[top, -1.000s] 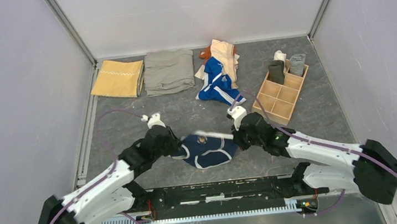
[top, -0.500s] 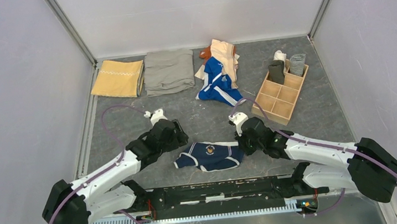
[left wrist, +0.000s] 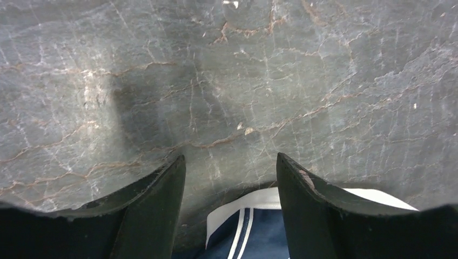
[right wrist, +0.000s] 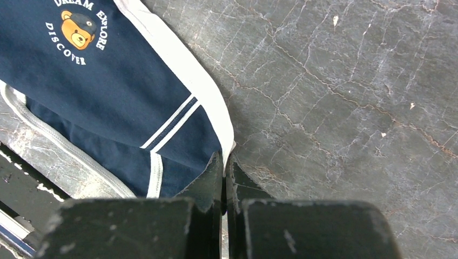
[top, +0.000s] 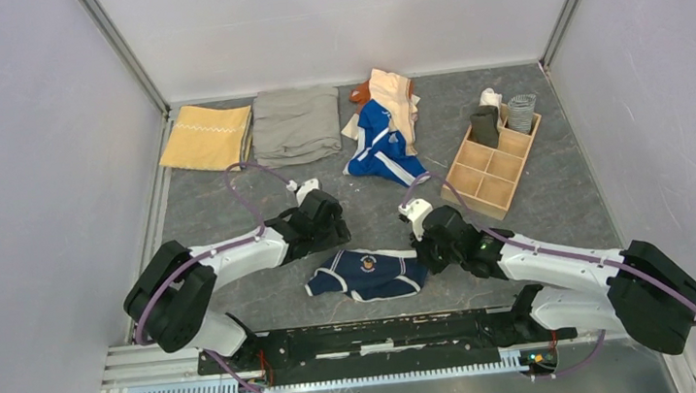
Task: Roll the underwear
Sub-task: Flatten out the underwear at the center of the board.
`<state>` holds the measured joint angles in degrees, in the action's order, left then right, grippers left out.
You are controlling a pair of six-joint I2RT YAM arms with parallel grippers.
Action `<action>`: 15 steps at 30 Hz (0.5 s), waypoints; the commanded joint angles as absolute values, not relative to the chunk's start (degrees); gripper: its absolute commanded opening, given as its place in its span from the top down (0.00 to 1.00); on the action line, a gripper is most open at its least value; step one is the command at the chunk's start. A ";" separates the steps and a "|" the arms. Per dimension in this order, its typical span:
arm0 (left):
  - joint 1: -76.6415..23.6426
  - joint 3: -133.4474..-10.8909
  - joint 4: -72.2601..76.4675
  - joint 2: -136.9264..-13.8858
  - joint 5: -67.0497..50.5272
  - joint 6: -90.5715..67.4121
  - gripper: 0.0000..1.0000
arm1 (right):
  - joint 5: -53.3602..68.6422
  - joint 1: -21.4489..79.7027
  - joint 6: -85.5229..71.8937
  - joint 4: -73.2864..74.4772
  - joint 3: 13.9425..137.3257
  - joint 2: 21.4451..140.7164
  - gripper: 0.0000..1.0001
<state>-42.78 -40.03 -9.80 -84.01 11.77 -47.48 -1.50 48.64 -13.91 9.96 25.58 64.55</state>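
Observation:
The navy underwear [top: 369, 272] with white trim and a bear print lies spread flat on the table between the arms. My right gripper [top: 424, 250] is shut on its right waistband corner; in the right wrist view the white trim [right wrist: 178, 59] runs into the closed gripper [right wrist: 224, 162]. My left gripper [top: 331, 229] is open and empty, just beyond the underwear's far left edge. In the left wrist view the open gripper [left wrist: 231, 167] frames bare table, with the white-trimmed navy edge [left wrist: 254, 216] below it.
At the back lie a folded mustard cloth [top: 207, 138], a folded grey-khaki cloth [top: 296, 124] and a heap of bright blue [top: 380, 144] and peach [top: 395, 94] pieces. A wooden divider box [top: 494, 166] at right holds rolled pieces [top: 485, 126].
Both grippers held the underwear stretched above the table; the left one let go, the underwear dropped flat, and the left gripper moved down and slightly to the right. The right gripper kept hold.

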 commanded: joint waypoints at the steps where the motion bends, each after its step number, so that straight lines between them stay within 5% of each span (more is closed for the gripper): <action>1: -42.89 -38.56 -6.22 -85.79 7.00 -46.14 0.33 | -1.47 48.60 -13.18 7.39 24.71 64.07 1.00; 15: -44.56 -35.25 -7.72 -83.34 1.40 -45.28 0.49 | -2.02 48.60 -13.95 7.47 24.90 64.55 1.00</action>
